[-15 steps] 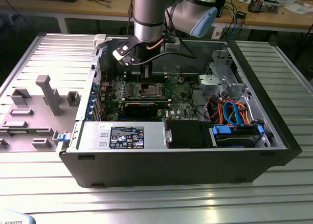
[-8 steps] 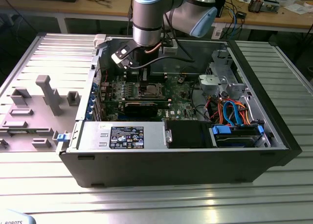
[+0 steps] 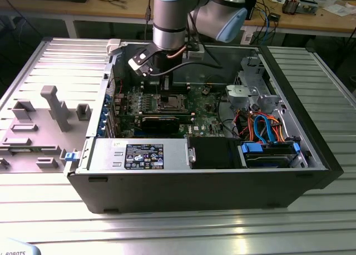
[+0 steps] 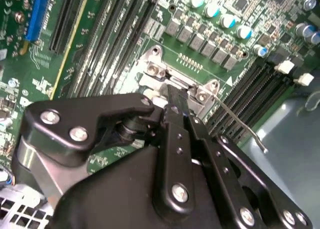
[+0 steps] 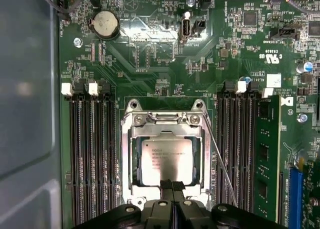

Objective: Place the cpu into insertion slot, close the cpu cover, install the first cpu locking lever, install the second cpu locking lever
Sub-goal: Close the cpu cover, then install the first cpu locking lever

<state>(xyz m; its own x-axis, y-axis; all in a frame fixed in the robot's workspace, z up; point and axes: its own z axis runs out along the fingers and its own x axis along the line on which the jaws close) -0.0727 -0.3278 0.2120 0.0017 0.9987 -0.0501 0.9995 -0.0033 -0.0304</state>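
The cpu [image 5: 166, 161] lies in the insertion slot [image 5: 166, 154], its silver top showing through the window of the cpu cover [image 5: 205, 156], which lies flat over it. My gripper [image 5: 172, 184] is shut with nothing between its fingers, its tips at the cover's edge over the socket's near side. A thin wire locking lever [image 5: 217, 161] slants away along one side of the socket. In the second wrist view the gripper [image 4: 171, 92] touches the socket's metal frame and the lever [image 4: 240, 124] sticks out free. In the exterior view the arm reaches down into the case above the socket [image 3: 169, 103].
The green motherboard [image 3: 203, 118] sits inside an open black computer case [image 3: 300, 99]. Long black memory slots [image 5: 92, 154] flank the socket on both sides. A power supply [image 3: 139, 155], a drive cage [image 3: 250, 91] and orange and blue cables [image 3: 264, 127] crowd the case. A grey fixture plate [image 3: 41, 121] lies outside.
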